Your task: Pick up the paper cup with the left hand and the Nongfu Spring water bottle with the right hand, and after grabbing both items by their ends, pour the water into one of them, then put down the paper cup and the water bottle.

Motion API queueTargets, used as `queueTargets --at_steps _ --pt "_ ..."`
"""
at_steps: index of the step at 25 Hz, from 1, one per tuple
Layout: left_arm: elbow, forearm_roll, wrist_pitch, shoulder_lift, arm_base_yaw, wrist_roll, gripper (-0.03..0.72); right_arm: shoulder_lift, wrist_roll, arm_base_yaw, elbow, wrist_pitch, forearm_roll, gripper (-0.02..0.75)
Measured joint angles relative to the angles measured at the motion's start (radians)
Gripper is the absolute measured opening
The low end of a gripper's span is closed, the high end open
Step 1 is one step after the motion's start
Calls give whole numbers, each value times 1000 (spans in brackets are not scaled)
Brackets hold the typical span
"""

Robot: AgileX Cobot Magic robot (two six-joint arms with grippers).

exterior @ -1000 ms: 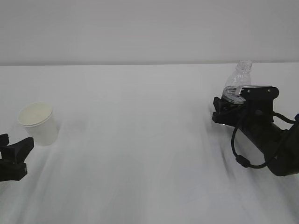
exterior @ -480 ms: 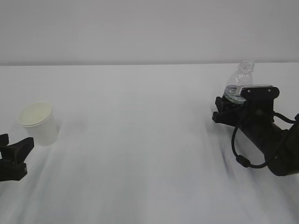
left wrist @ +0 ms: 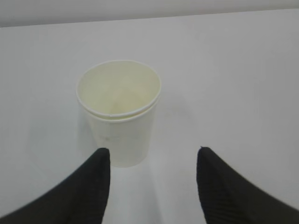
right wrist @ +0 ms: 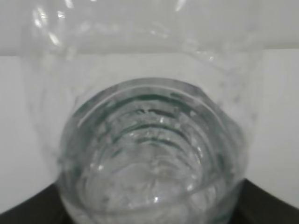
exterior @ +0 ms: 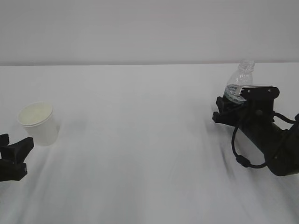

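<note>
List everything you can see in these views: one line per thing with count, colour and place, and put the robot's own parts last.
cup: one, white, cream inside, upright on the table's left, just ahead of the left gripper.
bottle: one, clear, capless, at the table's right, lower part hidden behind the right gripper.
table: one, white, fills the scene.
left gripper: one, black, open, fingers apart short of the cup.
right gripper: one, black, around the bottle's lower part; grip unclear.

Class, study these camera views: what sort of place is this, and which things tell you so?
Probably a robot test bench: a bare white table against a blank wall, two black arms, and only a paper cup and bottle set out.
</note>
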Motion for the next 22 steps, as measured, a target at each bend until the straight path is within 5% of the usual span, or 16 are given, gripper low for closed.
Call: queueTargets --at_steps 22 --pt "-20 -4 -1 43 0 0 413 -41 -44 0 19 31 -116 418"
